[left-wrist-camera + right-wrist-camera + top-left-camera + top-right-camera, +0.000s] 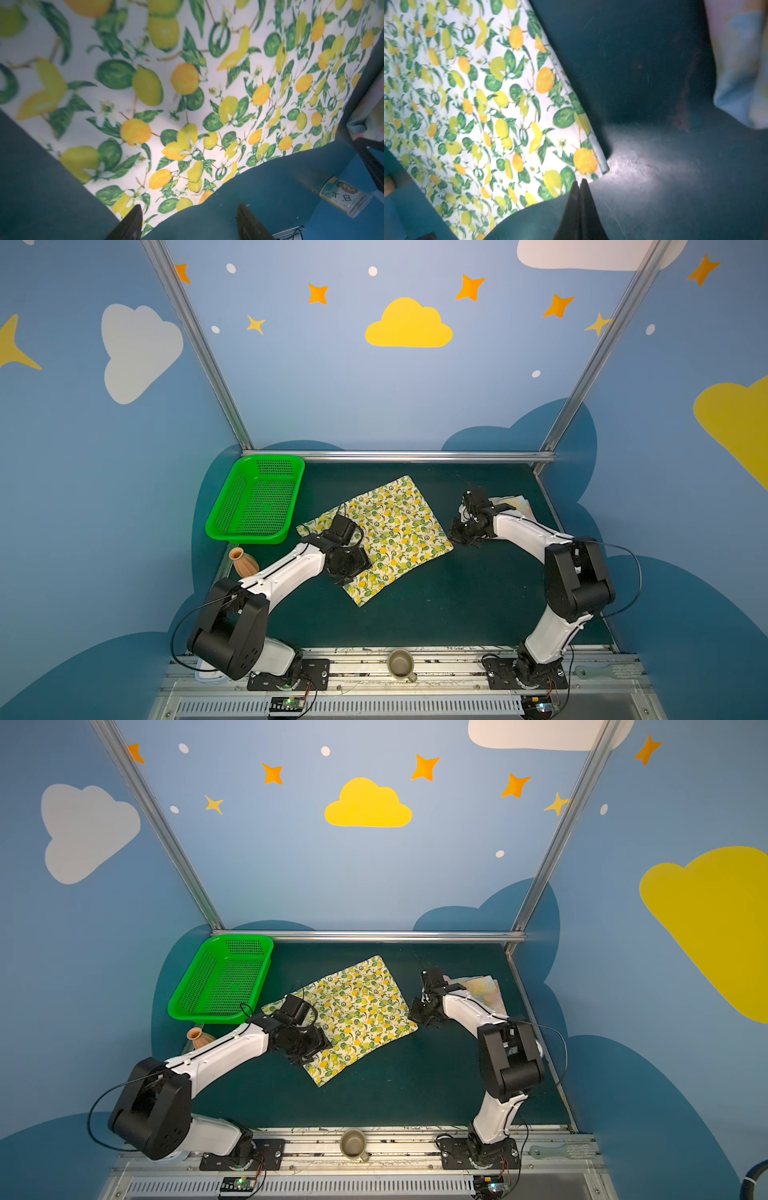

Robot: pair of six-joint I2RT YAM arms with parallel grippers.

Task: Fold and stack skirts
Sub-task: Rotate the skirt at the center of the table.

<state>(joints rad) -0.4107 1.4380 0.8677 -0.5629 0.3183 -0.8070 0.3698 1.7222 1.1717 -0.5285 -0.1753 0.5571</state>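
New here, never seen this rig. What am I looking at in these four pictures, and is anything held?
Two white-and-black robot arms are bolted to the near edge of a dark green table, each ending in a two-fingered gripper. The two wide pictures come from one overhead camera pair. The two close-ups come from cameras on the wrists. On the table lie a lemon-print skirt, spread flat, a pastel skirt partly behind the right arm, a green basket and a clay vase. A mug sits on the front rail. The left gripper is open over that lemon-print skirt's edge, holding nothing. The right gripper is shut at its corner; whether it pinches cloth is unclear.
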